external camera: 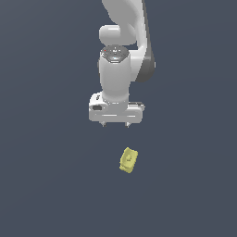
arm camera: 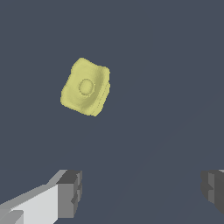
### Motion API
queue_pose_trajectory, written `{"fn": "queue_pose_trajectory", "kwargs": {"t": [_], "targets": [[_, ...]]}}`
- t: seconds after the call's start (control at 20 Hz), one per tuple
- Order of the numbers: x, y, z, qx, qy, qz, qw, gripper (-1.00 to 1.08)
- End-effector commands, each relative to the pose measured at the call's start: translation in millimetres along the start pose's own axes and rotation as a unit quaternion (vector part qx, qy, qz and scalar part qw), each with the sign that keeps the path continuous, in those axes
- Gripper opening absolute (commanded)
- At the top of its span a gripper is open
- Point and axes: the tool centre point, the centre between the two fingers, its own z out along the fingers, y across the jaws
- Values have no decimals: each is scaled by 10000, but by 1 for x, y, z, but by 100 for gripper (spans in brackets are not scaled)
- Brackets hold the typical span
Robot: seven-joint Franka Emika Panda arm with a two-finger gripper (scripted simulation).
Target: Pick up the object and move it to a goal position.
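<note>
Where the exterior view shows a plain dark grey table [external camera: 41, 185], the holdings are as follows. Arm [external camera: 121, 55]: white Panda, wrist pointing straight down. Gripper [external camera: 115, 125]: white body, fingers [arm camera: 70, 192] dark-tipped, spread wide apart with nothing between them. Object [external camera: 128, 160]: small pale-yellow blocky piece, rounded corners, round raised bump on its upper face, lying tilted on the table, apart from the gripper, nearer the camera and slightly toward the exterior view's right.

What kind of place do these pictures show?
Probably a bare simulation scene, not a real room: a flat, featureless dark grey ground, one white robot arm with its end effector open, and a single yellow object.
</note>
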Motion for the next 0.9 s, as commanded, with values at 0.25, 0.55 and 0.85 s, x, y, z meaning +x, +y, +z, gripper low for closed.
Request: {"fn": "queue_pose_trajectory", "kwargs": {"t": [0.25, 0.55, 0.85], "targets": [[3, -9, -1, 34, 35, -69, 10000, 100], [7, -21, -2, 79, 80, -161, 9998, 100], [10, -21, 0, 78, 67, -100, 9999, 100]]}}
